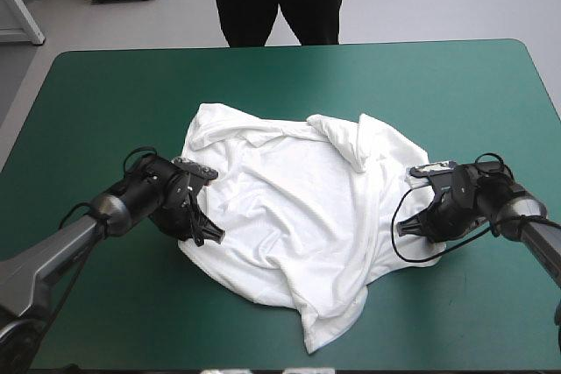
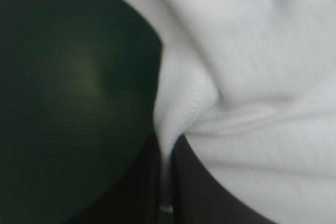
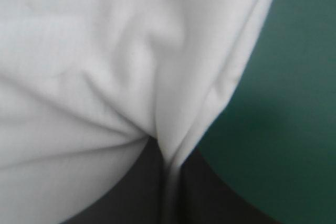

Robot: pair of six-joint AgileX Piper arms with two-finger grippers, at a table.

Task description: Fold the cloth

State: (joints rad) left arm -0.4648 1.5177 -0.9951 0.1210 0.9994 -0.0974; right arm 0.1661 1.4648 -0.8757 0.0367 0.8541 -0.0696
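1. Black fingers of the left gripper (image 2: 168, 141) stand all but closed, a stitched hem of the T-shirt (image 2: 252, 77) pinched between them.
2. Opposite, the right gripper (image 3: 165, 153) is likewise nearly closed on a fold at the other side edge (both sit low at the table).
3. That T-shirt lies rumpled and partly spread at the middle of the teal-green cover (image 1: 105, 102), one arm on each side.
4. Gripping opposite edges probably serves to lift and stretch it flat before folding, a step not yet done.
5. No container shows.
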